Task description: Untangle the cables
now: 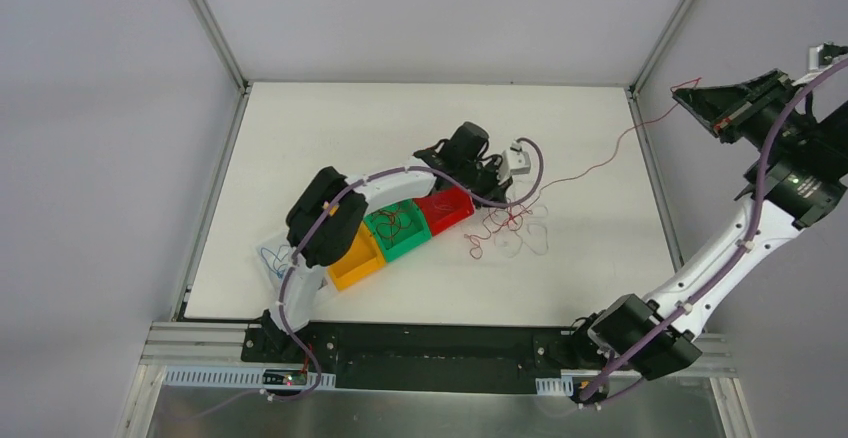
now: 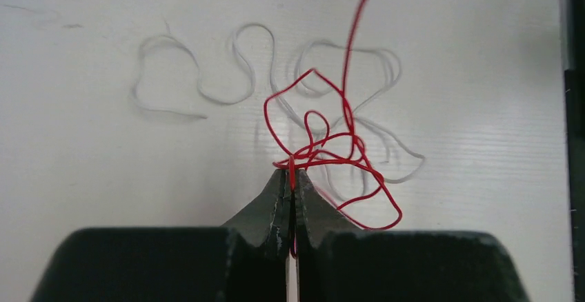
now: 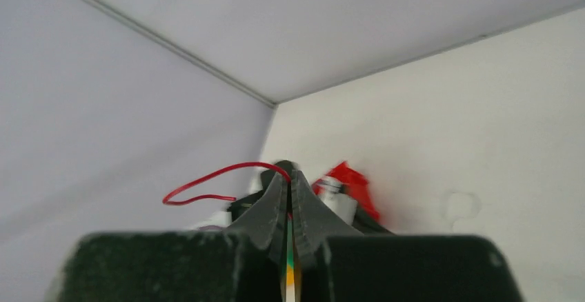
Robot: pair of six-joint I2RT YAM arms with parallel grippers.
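Note:
A tangle of cables lies on the white table just right of the bins. In the left wrist view a bright red cable loops over a white cable. My left gripper is shut on a strand of the red cable at the near edge of the tangle. One red strand rises from the heap up and right to my right gripper, which is raised beyond the table's right edge. That gripper is shut on the red cable, whose free end curls out to the left.
A row of bins runs diagonally left of the tangle: red, green with a dark wire inside, and yellow. A white tray with blue wire is at its left end. The left arm spans over them.

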